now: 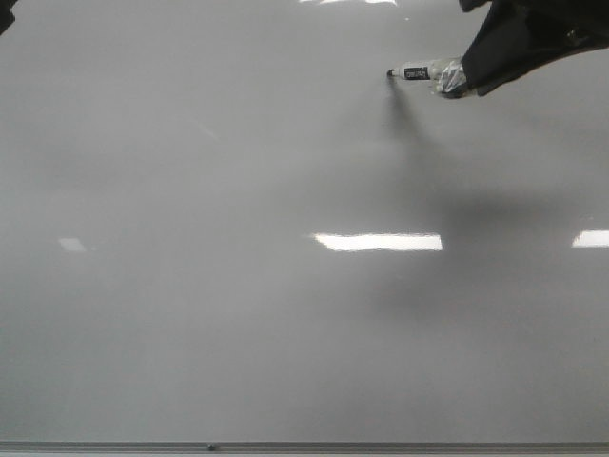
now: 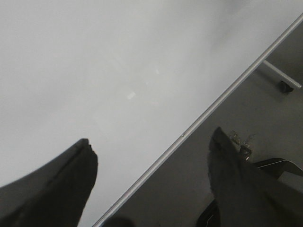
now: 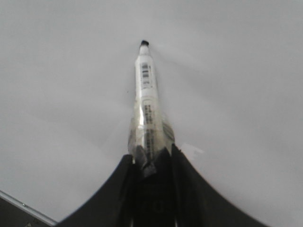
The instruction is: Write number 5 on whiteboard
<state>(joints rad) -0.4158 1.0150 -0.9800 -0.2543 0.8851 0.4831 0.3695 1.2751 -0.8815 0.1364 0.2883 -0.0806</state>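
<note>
Right gripper [image 3: 154, 158] is clamped on a marker [image 3: 146, 101], barrel taped and pointing forward so the black tip meets the whiteboard [image 1: 238, 314] in its upper right area. Contact appears made, though the view is soft. No number 5 visible; board is glossy and unmarked. Left gripper [image 2: 151, 165] hangs spread wide, empty, over the board's lower edge

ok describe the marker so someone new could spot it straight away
Start with the big glossy whiteboard filling the front view and look to its upper right, where the dark right pincer reaches in. The marker sticks out of it: a white barrel with printed labelling and a black tip, the only small object against the board.
</note>
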